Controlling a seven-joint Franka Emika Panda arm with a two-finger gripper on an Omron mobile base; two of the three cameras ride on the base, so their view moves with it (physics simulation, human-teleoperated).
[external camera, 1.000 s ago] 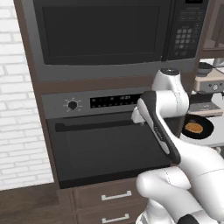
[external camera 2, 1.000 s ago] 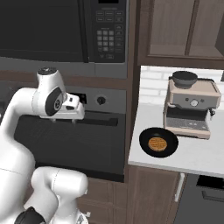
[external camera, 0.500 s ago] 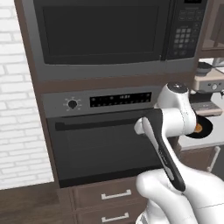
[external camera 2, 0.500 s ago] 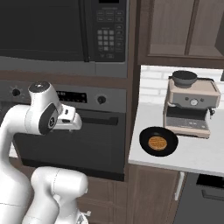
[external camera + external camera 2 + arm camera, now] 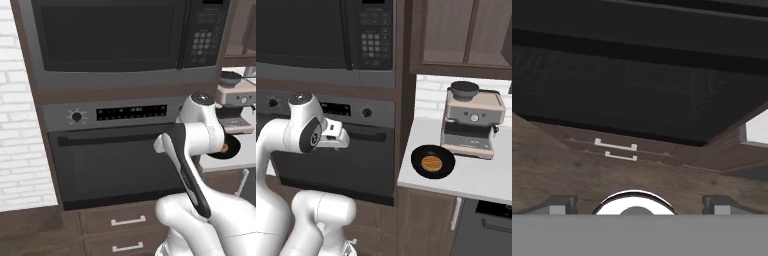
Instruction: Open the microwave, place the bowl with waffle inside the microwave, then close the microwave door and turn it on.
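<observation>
Gaping empty, jaws face glossy oven (image 5: 637, 95) glass; steel microwave (image 5: 125, 42) shut.

We're seeing the microwave (image 5: 326, 40) sitting directly above the oven (image 5: 331, 150). Right of both, the bowl with waffle (image 5: 432, 162) is resting on the counter (image 5: 476, 180), just before the coffee machine (image 5: 472, 120).

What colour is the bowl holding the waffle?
Black; the bowl with waffle shows best in the right base view.

Lighting is even, soft and diffuse, with no glare and only faint shadows. All views render slightly soft and low in detail. The hand view is dim ahead of the gripper (image 5: 637, 205).
</observation>
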